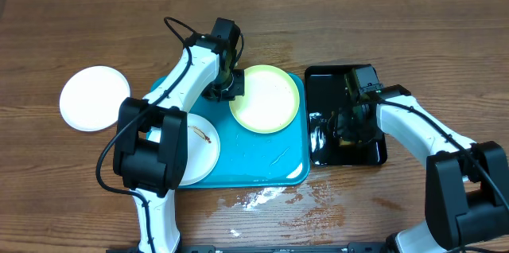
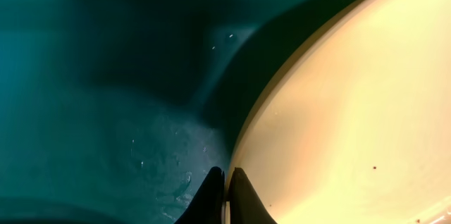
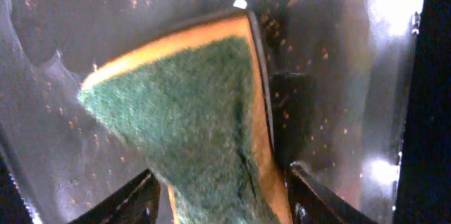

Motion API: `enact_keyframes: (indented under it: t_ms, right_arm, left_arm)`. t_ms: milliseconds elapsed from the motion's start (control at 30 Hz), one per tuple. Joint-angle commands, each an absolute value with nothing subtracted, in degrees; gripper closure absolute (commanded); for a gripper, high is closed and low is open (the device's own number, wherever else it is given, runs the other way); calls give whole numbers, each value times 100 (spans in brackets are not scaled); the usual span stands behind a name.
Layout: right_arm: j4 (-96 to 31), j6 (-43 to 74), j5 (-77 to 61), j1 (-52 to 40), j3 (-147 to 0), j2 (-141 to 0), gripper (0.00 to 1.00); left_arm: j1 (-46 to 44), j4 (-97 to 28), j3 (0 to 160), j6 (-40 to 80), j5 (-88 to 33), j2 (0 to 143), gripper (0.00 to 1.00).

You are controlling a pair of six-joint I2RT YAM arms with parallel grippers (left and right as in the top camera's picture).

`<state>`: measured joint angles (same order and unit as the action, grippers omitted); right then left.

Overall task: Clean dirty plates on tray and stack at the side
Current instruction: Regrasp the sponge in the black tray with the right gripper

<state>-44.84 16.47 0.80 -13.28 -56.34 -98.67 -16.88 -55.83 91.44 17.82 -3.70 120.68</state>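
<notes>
A pale yellow-green plate [image 1: 266, 98] lies at the back right of the turquoise tray [image 1: 262, 161]. My left gripper [image 1: 230, 86] is shut on this plate's left rim. In the left wrist view its fingers [image 2: 243, 196] pinch the plate [image 2: 352, 111] edge above the tray [image 2: 106, 76] floor. A white plate [image 1: 199, 148] with a brown smear lies at the tray's front left, partly under the left arm. Another white plate [image 1: 95, 98] lies on the table to the left. My right gripper [image 1: 347, 126] is closing on a green-and-yellow sponge [image 3: 197, 111], one finger on each side.
A glossy, wet black tray [image 1: 350, 82] stands right of the turquoise tray, under the right gripper. White foam and water [image 1: 262, 197] lie on the wooden table in front of the turquoise tray.
</notes>
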Motion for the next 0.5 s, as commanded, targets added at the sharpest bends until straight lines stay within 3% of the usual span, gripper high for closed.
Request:
enact_keyframes:
  t_ms: [0, 33, 67, 133, 167, 200, 267, 467]
  right_arm:
    - [-4569, 1831, 73, -1345, -5680, -9828, 66]
    - [-4576, 1831, -14, -1345, -5649, -9828, 84]
    - [-4576, 1839, -51, -1345, -5645, -9828, 93]
    - [-4554, 1846, -49, -1343, -5704, -9828, 96]
    - [-4563, 1844, -49, -1341, -5771, -9828, 87]
    - [-4600, 1844, -49, -1343, -5861, -9828, 52]
    - [-4545, 1841, -47, -1343, -5900, -9828, 30]
    - [-4093, 1846, 12, -1343, -5627, -9828, 25]
  left_arm:
    - [-1730, -5579, 8952, 2150, -211, 12086, 79]
    - [-1732, -5566, 8925, 2147, -211, 12086, 73]
    - [-1732, -5564, 8925, 2147, -209, 12086, 72]
    - [-1732, -5542, 8925, 2147, -215, 12086, 71]
    - [-1730, -5540, 8925, 2147, -246, 12086, 71]
    - [-1728, -5546, 8925, 2147, -255, 12086, 67]
    - [-1732, -5546, 8925, 2147, -255, 12086, 64]
    - [-1734, -5378, 8779, 2235, -255, 12086, 64]
